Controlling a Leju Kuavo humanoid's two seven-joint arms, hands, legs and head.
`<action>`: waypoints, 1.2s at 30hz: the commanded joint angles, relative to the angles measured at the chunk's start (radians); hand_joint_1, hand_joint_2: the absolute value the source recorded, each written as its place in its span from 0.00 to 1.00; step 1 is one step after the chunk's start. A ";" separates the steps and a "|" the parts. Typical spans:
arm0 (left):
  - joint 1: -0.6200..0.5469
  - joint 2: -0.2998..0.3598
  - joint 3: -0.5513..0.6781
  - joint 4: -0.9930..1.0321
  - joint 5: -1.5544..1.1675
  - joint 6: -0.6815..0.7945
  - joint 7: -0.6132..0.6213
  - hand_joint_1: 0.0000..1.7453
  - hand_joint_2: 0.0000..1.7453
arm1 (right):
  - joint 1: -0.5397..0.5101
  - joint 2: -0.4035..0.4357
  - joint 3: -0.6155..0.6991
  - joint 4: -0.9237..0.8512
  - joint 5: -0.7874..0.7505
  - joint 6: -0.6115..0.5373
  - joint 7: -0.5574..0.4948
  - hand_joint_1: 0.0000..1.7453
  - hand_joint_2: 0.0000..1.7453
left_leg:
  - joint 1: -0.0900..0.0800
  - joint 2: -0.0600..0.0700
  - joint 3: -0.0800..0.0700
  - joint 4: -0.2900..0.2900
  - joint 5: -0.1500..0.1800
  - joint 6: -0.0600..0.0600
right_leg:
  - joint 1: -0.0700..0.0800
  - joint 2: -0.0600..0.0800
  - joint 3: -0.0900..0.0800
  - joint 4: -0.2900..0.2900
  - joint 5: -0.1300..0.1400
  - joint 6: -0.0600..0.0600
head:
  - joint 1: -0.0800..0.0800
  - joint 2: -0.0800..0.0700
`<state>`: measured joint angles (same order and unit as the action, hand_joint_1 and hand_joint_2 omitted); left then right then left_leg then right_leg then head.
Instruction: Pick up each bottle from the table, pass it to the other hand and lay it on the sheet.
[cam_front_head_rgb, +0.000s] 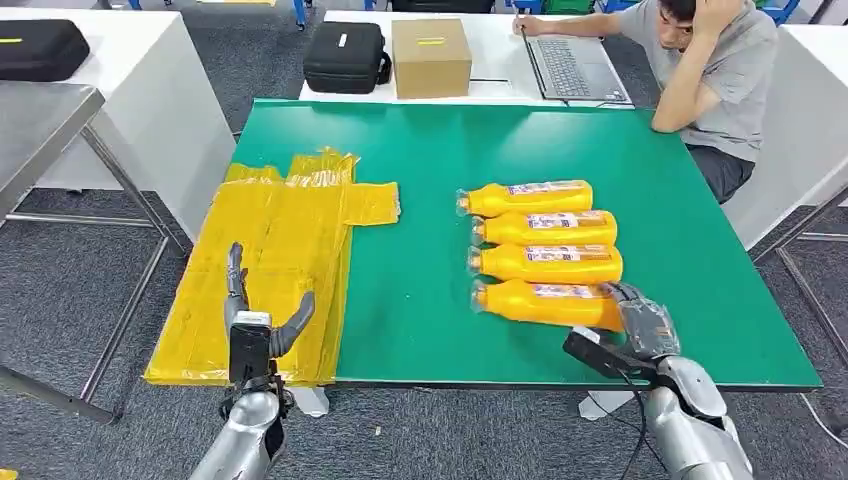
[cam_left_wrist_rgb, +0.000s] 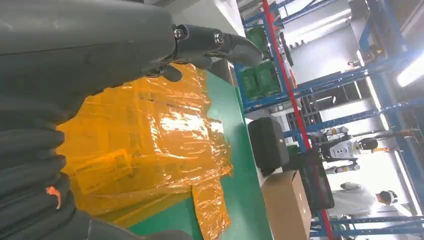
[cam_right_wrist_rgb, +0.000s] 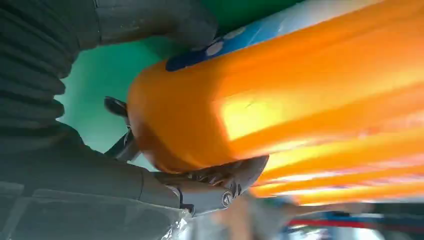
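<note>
Several orange bottles lie side by side on the green table (cam_front_head_rgb: 440, 150), caps pointing left. My right hand (cam_front_head_rgb: 642, 322) grips the base end of the nearest bottle (cam_front_head_rgb: 540, 300), which still lies on the table, slightly skewed from the others (cam_front_head_rgb: 545, 263). In the right wrist view, the thumb and fingers (cam_right_wrist_rgb: 220, 185) wrap around that bottle's (cam_right_wrist_rgb: 280, 100) rounded base. A crinkled yellow sheet (cam_front_head_rgb: 290, 240) covers the table's left part and hangs over its left edge. My left hand (cam_front_head_rgb: 255, 325) hovers over the sheet's near end, fingers spread, holding nothing. The sheet (cam_left_wrist_rgb: 150, 135) lies beyond its fingers (cam_left_wrist_rgb: 220, 42).
A person (cam_front_head_rgb: 710, 70) sits at the far right corner by a laptop (cam_front_head_rgb: 575, 68). A cardboard box (cam_front_head_rgb: 430, 57) and a black case (cam_front_head_rgb: 346, 57) stand on the white table behind. A metal table (cam_front_head_rgb: 40, 120) stands to the left. The table's near edge runs beneath both hands.
</note>
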<state>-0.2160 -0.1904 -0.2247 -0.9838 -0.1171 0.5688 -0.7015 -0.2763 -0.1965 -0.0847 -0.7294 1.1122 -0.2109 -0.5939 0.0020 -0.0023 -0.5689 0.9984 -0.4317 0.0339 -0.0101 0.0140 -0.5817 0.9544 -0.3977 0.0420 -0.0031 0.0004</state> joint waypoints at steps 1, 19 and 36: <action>-0.043 0.009 -0.027 0.062 0.000 -0.005 0.003 0.00 1.00 | 0.096 0.024 0.034 0.077 -0.073 0.081 -0.104 1.00 1.00 | 0.002 -0.004 0.000 -0.005 0.001 -0.003 | 0.002 -0.006 0.003 -0.005 -0.001 -0.003 | 0.000 0.000; -0.043 0.009 -0.031 0.060 0.002 0.000 0.003 0.00 1.00 | 0.119 0.014 0.086 0.018 -0.141 0.089 -0.104 1.00 1.00 | 0.003 -0.001 0.001 -0.001 0.000 -0.002 | 0.003 -0.003 0.003 -0.002 -0.001 -0.002 | 0.000 0.000; -0.047 0.013 -0.063 0.054 0.060 0.052 0.003 0.00 1.00 | 0.202 -0.041 0.420 -0.288 -0.775 -0.268 -0.104 1.00 1.00 | 0.001 -0.001 -0.012 0.000 0.000 -0.001 | 0.001 0.000 -0.009 0.001 -0.001 -0.001 | 0.000 0.000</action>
<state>-0.2253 -0.1904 -0.2536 -0.9781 -0.0835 0.6050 -0.7015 -0.1076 -0.2273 0.2235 -0.9151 0.4907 -0.3588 -0.7031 0.0031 -0.0025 -0.5819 0.9985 -0.4311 0.0340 -0.0095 0.0157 -0.5920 0.9555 -0.3977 0.0421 -0.0034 0.0004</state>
